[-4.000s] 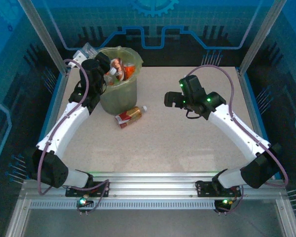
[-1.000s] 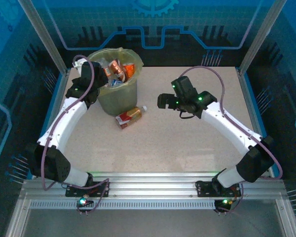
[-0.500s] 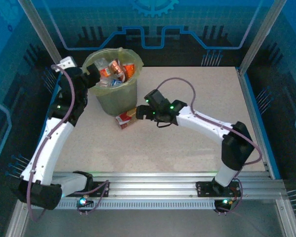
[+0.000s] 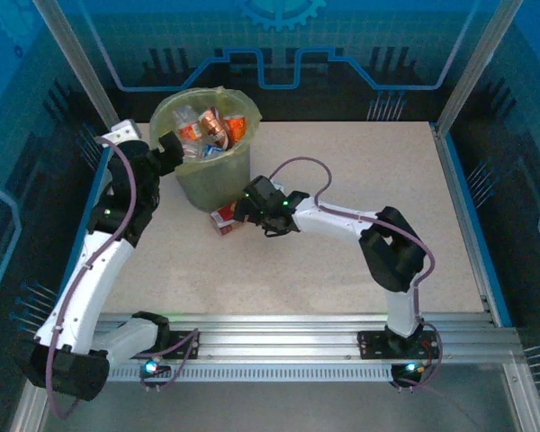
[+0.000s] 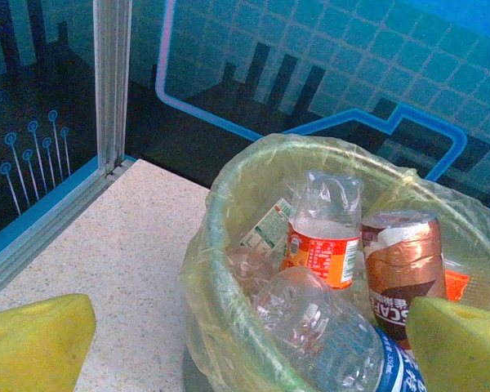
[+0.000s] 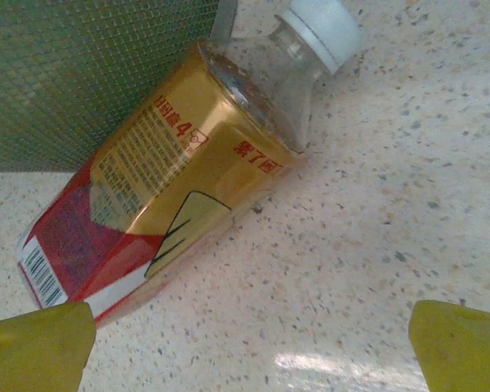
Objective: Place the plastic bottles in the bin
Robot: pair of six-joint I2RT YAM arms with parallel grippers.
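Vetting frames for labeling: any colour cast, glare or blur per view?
Top external: heavy blue cast, but bin reads sharp. Left wrist: bottles in the bin crisp, yellow fingertips at the bottom corners soft. Right wrist: bottle label sharp, small glare patch on the table.

Top view dim, strong blue cast; table (image 4: 360, 162) evenly lit from above, shadows soft. Right wrist view bright and sharp on the bottle (image 6: 188, 163), one small glare patch on the table; yellow fingertips (image 6: 33, 347) blurred.
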